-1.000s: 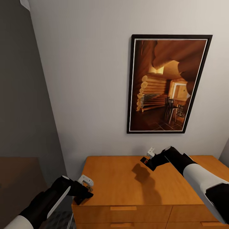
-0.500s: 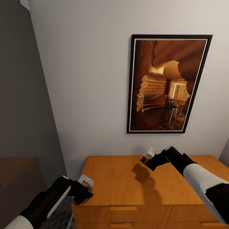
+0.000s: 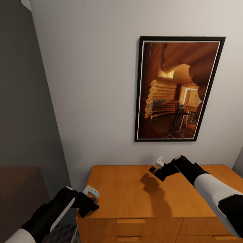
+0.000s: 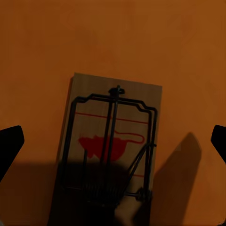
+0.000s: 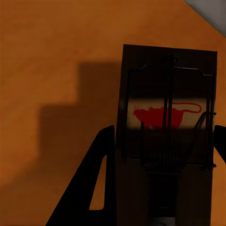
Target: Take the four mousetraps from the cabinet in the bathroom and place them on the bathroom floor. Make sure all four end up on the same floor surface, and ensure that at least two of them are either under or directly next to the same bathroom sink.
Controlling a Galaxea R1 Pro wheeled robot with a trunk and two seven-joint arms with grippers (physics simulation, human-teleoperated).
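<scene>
Mousetraps are showing in both wrist views, one under each arm. In the left wrist view a mousetrap [image 4: 110,150] is lying flat on the orange-brown top of the cabinet [image 3: 131,189], its long axis running along the line of the fingers, squarely between the two dark fingertips at the picture's edges. I am reading the left gripper [image 3: 90,195] as spread wide and holding nothing (the tips are standing well clear of the board's long edges). In the head view this gripper is sitting low at the cabinet's front left corner, the forearm reaching up and inward from the left.

In the right wrist view a second mousetrap [image 5: 169,117] is appearing in shadow, close to the camera, long axis again along the fingers, with dark finger parts on either side of it. I cannot tell whether the right gripper [image 3: 158,166] is gripping it or merely framing it. In the head view the right gripper is hanging above the cabinet top towards the rear, below the framed picture [image 3: 179,89], wrist bent down, casting a shadow on the wood.

I am judging the left arm to be the one set for a straight descent onto its board; closing should catch the long edges.
</scene>
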